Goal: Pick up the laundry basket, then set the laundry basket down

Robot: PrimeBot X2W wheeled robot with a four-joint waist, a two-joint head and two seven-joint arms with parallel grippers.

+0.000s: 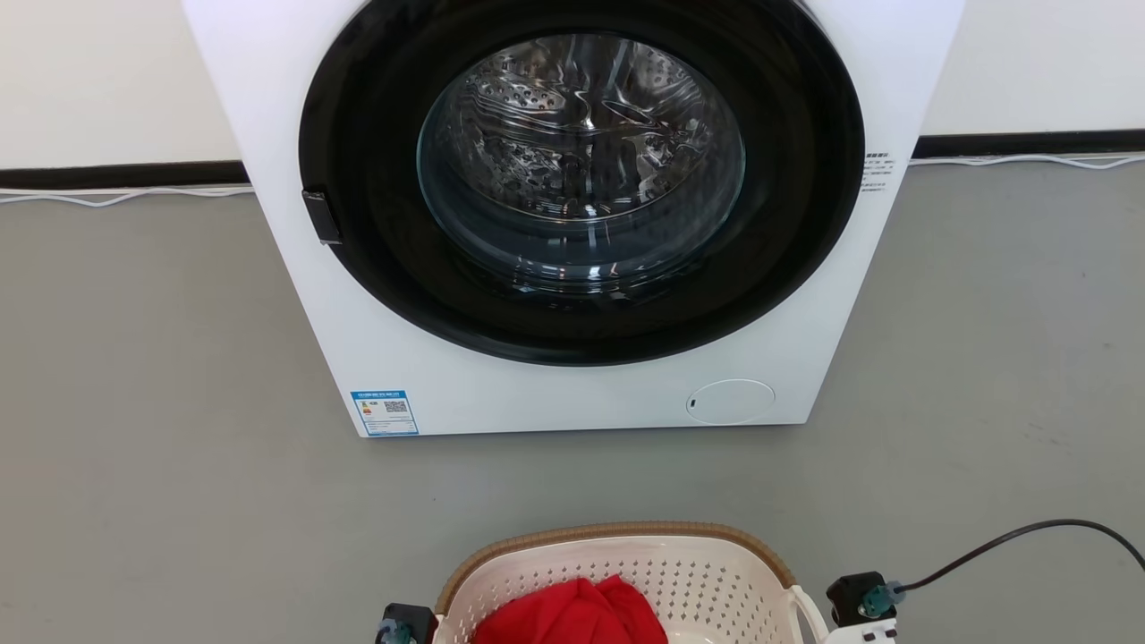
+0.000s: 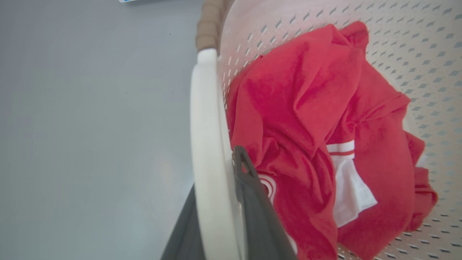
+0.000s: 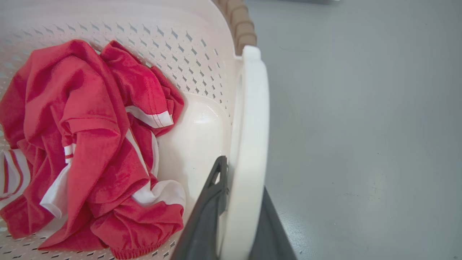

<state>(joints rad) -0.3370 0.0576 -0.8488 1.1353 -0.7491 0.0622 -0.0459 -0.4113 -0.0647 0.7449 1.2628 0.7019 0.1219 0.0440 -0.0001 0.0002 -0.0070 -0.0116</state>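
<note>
The laundry basket [image 1: 617,532], cream-white and perforated with a brown woven rim, sits at the bottom middle of the head view, in front of the washing machine. A red garment with white trim [image 1: 572,613] lies inside it. In the left wrist view my left gripper [image 2: 216,169] is shut on the basket's white side handle [image 2: 205,126], one dark finger inside the basket and one outside. My right gripper [image 3: 242,175] is shut the same way on the other white handle [image 3: 252,119]. Whether the basket touches the floor, I cannot tell.
A white front-loading washing machine [image 1: 572,394] with its round dark door [image 1: 581,179] closed stands straight ahead. Grey floor [image 1: 179,447] lies around it. A black cable [image 1: 1011,537] curves off my right wrist. Thin white cables [image 1: 116,195] run along the wall's base.
</note>
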